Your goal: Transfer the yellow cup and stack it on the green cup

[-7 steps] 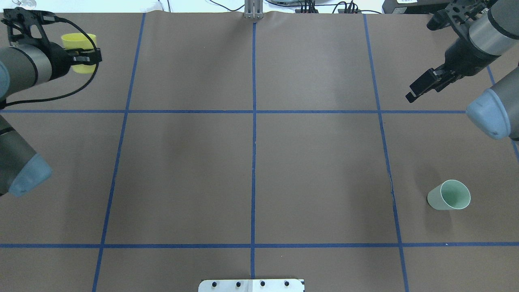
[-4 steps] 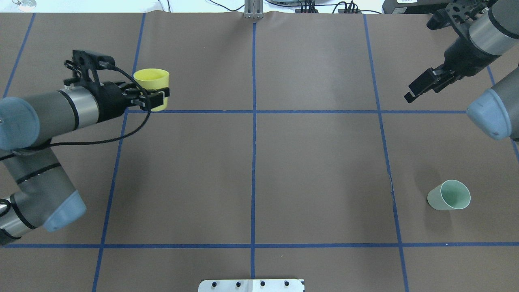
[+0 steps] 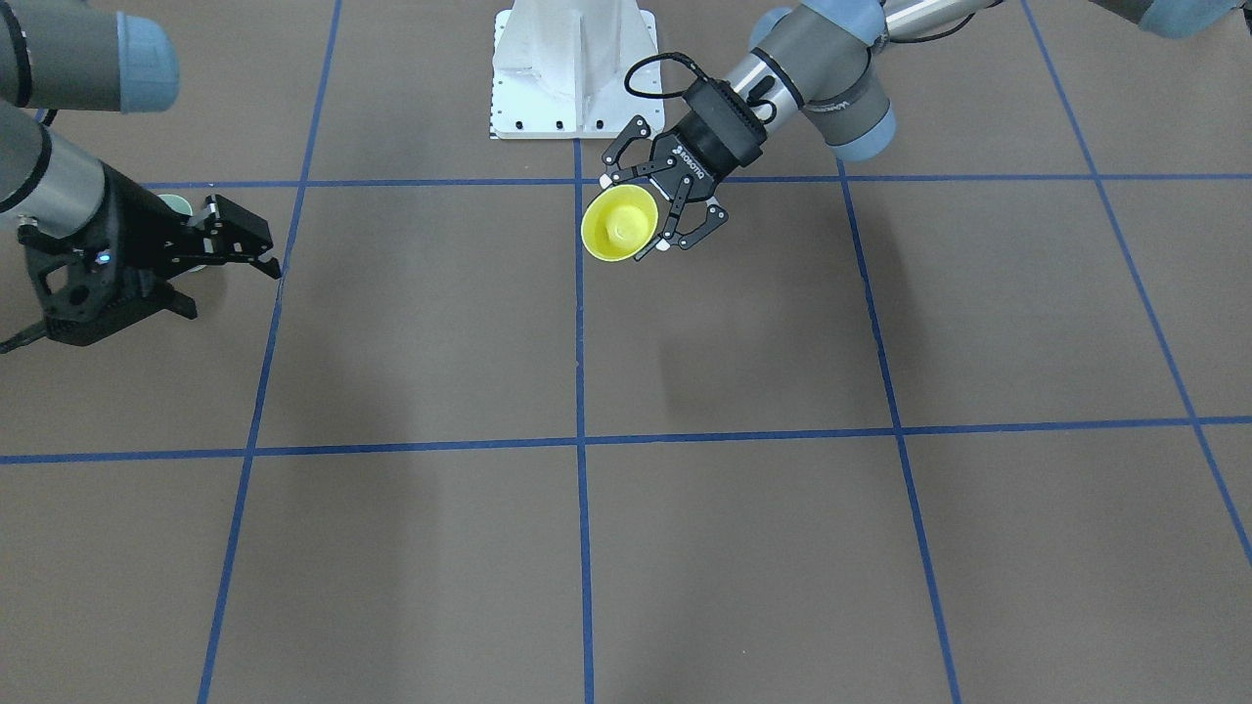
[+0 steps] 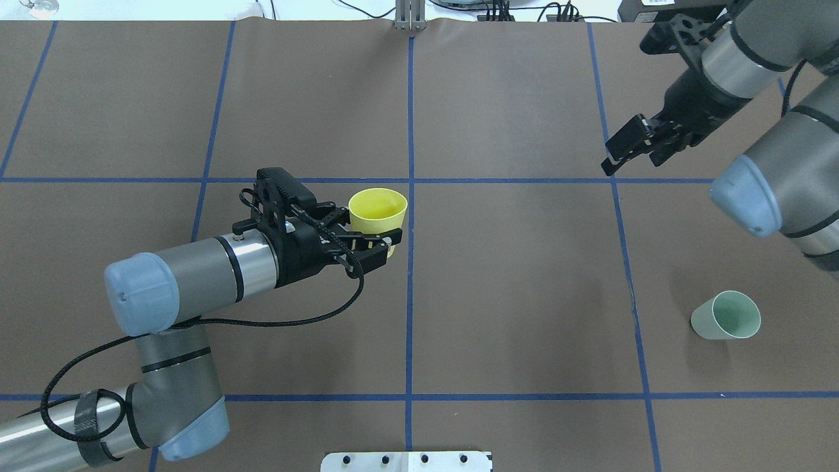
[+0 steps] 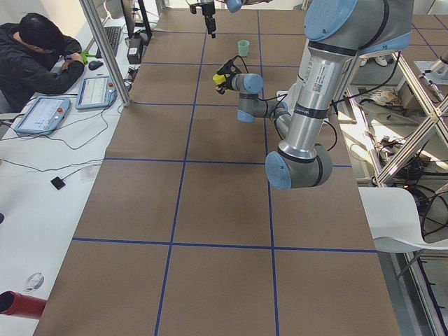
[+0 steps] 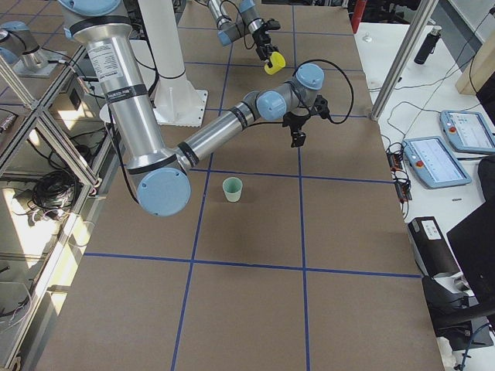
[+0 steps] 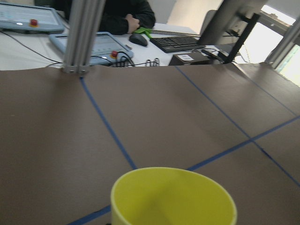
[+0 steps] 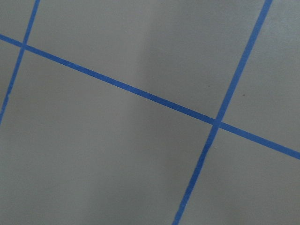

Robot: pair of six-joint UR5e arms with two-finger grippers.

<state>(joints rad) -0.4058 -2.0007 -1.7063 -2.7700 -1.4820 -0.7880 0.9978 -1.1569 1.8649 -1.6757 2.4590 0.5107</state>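
Observation:
The yellow cup [image 4: 377, 208] is upright in the air just left of the table's centre line, held by my left gripper [image 4: 368, 237], which is shut on its wall. It also shows in the front-facing view [image 3: 614, 227], where my left gripper [image 3: 636, 219] clamps it, and it fills the bottom of the left wrist view [image 7: 173, 197]. The green cup [image 4: 724, 316] stands upright alone on the near right of the table, and also shows in the exterior right view [image 6: 232, 188]. My right gripper [image 4: 619, 157] hovers open and empty at the far right, well away from both cups.
The brown table cover [image 4: 511, 275] carries a grid of blue tape lines [image 4: 410, 295]. The robot's white base plate [image 4: 406, 461] is at the near edge. A metal post [image 4: 410, 16] stands at the far edge. An operator [image 5: 35, 59] sits at a desk with tablets beyond it.
My left arm has carried the yellow cup from the far left corner towards me and right, to near the table's centre line. My right gripper has shifted a little to the left.

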